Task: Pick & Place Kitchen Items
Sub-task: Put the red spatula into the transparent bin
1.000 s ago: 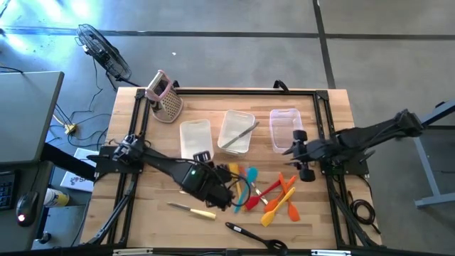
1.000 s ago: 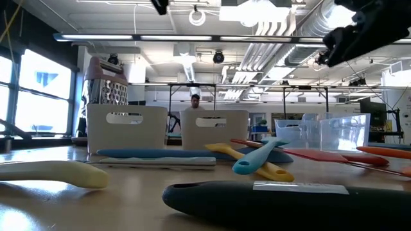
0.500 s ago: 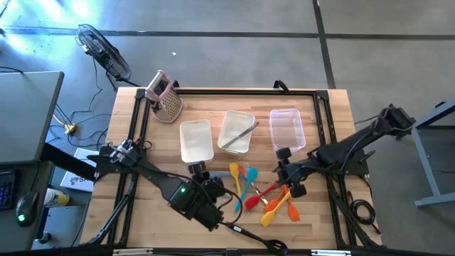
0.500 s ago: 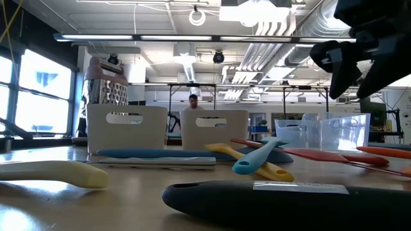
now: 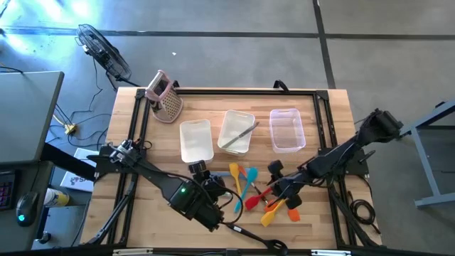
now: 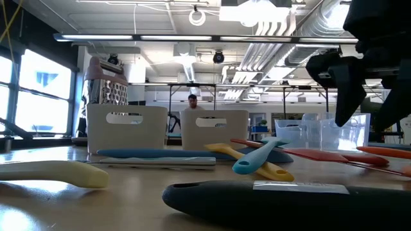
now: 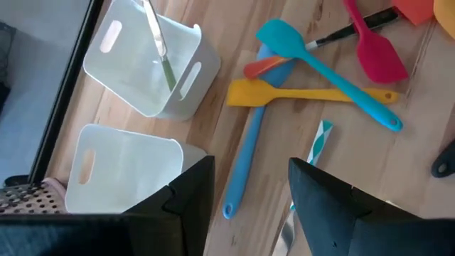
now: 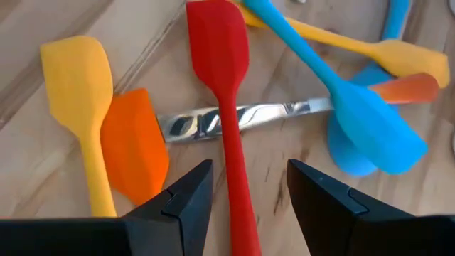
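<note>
Now your right gripper [image 8: 242, 203] has dropped over the red spatula [image 8: 226, 107], fingers apart; left gripper [image 7: 249, 206], also spread, waits nearby.

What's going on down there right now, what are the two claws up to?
Right gripper open, low over the red spatula. Left gripper open, empty, above the blue spatula. Nothing held. Spatulas lie crossed, crowding the red one.
</note>
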